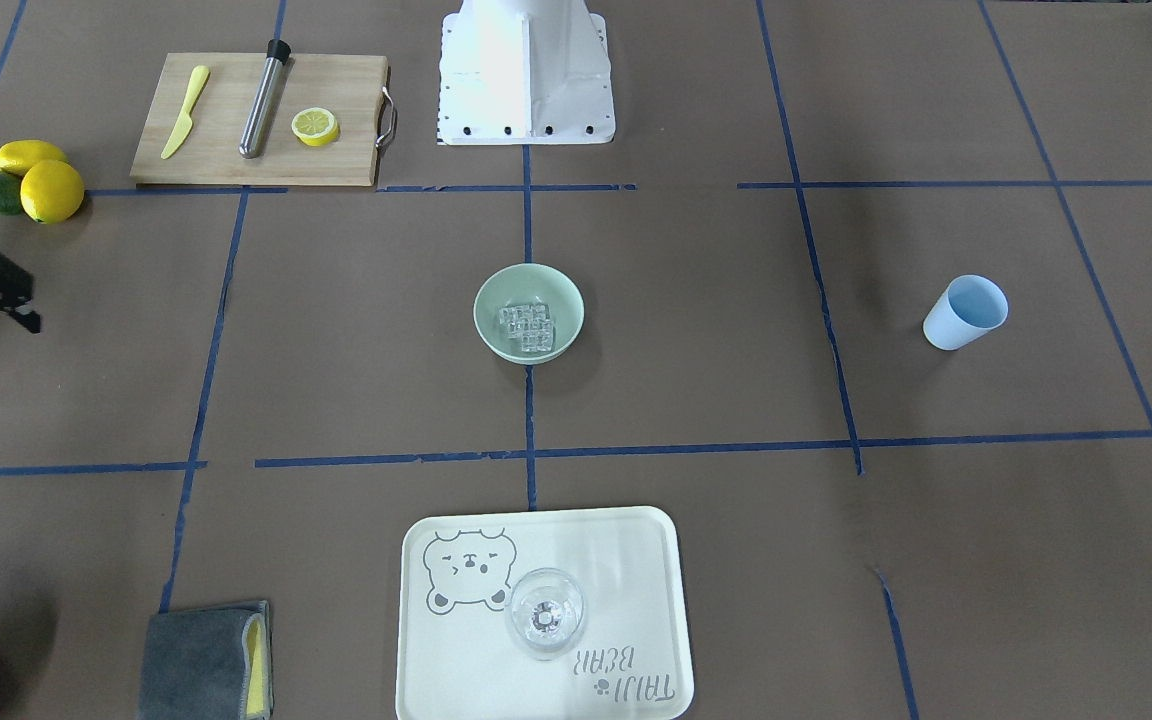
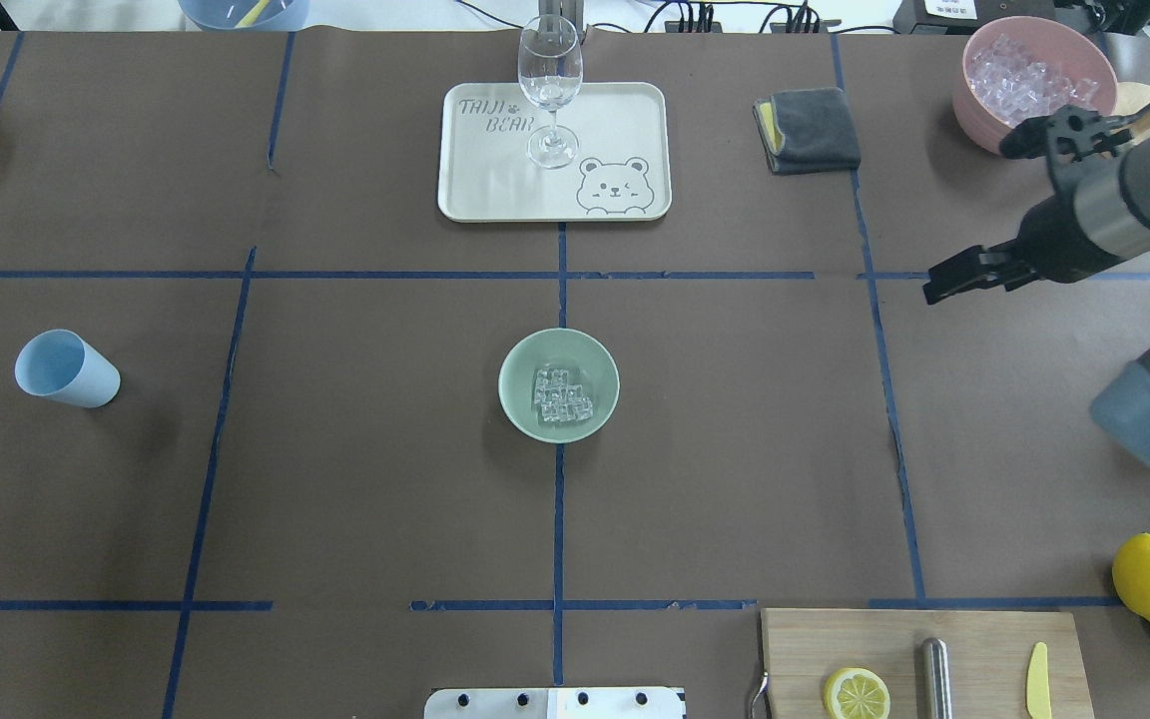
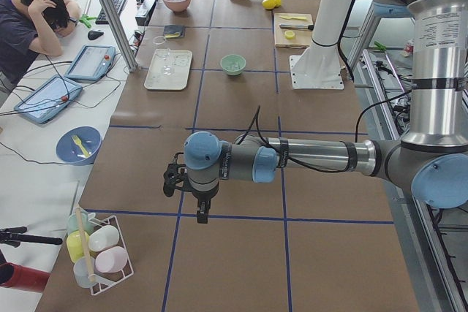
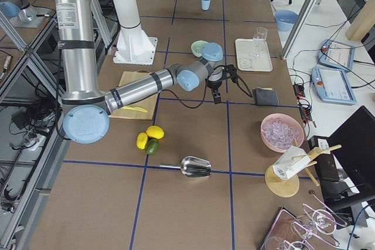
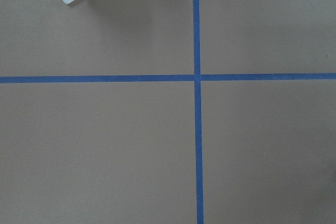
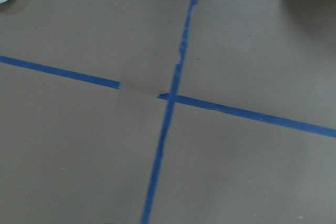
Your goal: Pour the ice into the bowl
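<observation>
Small clear ice cubes (image 2: 562, 395) lie in the round mint-green bowl (image 2: 517, 390); a light blue cup (image 2: 66, 368) stands well left. Whether the fingers of the left gripper (image 3: 200, 212) and right gripper (image 2: 937, 289) are released or clenched, I cannot tell.

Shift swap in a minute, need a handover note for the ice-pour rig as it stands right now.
Left gripper: hangs over the table at the robot's left end, far from the bowl; cannot tell if open or shut.
Right gripper: above the table on the robot's right, nothing seen in it; open or shut unclear.
Ice lies in the bowl at table centre. Light blue cup stands upright, apparently empty.
Not done: the pour looks still ahead.
Left: pouring the ice.
</observation>
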`<state>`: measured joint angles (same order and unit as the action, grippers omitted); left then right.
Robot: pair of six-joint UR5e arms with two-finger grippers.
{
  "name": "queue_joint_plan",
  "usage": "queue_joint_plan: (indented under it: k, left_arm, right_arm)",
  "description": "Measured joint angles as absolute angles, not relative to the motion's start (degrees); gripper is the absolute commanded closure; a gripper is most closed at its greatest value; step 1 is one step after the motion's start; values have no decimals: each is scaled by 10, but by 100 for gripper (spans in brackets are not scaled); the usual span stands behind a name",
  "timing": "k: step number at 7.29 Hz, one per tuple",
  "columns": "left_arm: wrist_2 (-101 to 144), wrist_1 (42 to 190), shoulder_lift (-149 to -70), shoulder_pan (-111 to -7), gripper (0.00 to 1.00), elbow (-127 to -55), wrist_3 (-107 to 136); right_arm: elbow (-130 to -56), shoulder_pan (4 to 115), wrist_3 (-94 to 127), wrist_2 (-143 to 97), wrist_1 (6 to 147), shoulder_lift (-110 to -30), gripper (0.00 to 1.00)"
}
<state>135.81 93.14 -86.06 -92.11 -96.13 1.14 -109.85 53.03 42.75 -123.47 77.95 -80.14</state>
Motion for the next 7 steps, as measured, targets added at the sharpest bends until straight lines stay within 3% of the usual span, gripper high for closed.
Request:
queue_joint_plan:
  k: [4, 6, 7]
  left_arm:
    - [1358, 932, -860, -921, 0, -958, 11]
    - [1359, 933, -860, -921, 0, -957, 11]
    - [1359, 933, -860, -921, 0, -956, 11]
  right_arm:
    - [-1054, 372, 605, -1107, 909, -613, 2]
    - [-995, 341, 654, -1073, 913, -549, 11]
    - [-972, 331, 671, -1066, 912, -528, 11]
